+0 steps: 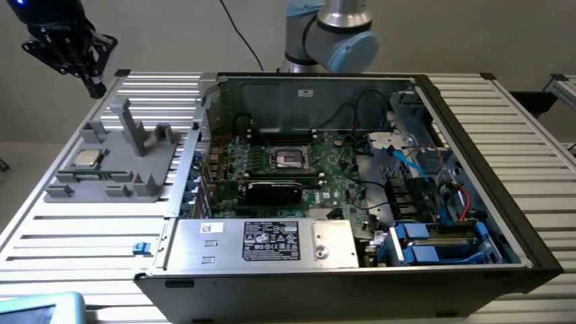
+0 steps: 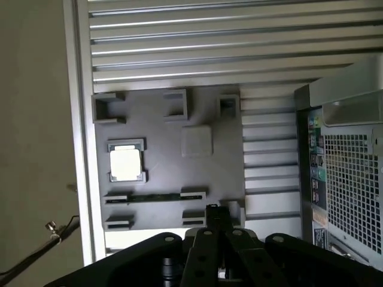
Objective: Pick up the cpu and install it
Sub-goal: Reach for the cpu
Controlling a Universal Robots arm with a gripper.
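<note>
The cpu (image 1: 88, 158) is a small silvery square lying flat in a pocket of the grey plastic tray (image 1: 135, 172), at the exterior view's left of the open computer case. The wrist view looks down on the cpu (image 2: 125, 164) and the tray (image 2: 197, 179) from well above. My gripper (image 1: 94, 88) hangs high over the tray, far from the cpu. Its black fingers (image 2: 213, 210) meet in a point with nothing between them. The dark socket (image 1: 291, 158) with its metal frame sits on the green motherboard (image 1: 342, 169) inside the case.
The open case (image 1: 468, 169) takes up the slatted table's (image 1: 81, 236) middle and right, with cables, blue drive bays (image 1: 423, 246) and a power supply (image 1: 270, 243) inside. Upright posts (image 1: 135, 128) rise from the tray. The arm's base (image 1: 328, 34) stands behind the case.
</note>
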